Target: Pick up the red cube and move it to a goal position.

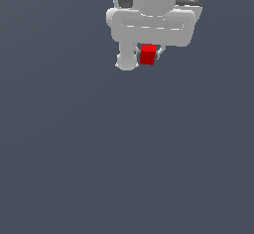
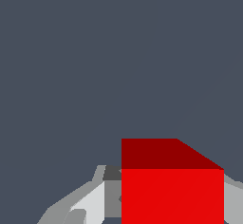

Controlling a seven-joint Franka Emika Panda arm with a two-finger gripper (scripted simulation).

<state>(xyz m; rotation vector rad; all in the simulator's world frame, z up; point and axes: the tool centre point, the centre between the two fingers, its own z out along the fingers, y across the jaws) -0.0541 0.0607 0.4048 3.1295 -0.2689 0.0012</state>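
So here's where things stand. The red cube (image 1: 147, 54) is sitting right in the claw (image 1: 148, 55), pinched between the two fingers, so the grab part looks done to me. In the wrist view the red cube (image 2: 172, 185) fills the space between the fingers (image 2: 90, 204), with a grey finger pressed up against each side of it, which reads as a proper closed grip, not a hover.

In the exterior view the cube hangs just under the white body of the arm (image 1: 149, 22), tucked beside the rounded white part that sticks down on the exterior view's left of it. Whether it's already lifted off the counter (image 1: 124, 153) is hard to call: the surface is one flat grey-blue with no shadow under the cube that I can make out, so I can't say if it's touching or clear.

What's left, as far as I can judge: carrying it to the goal. No goal marker shows anywhere around the cube in either view, so I can't tell how close it is.
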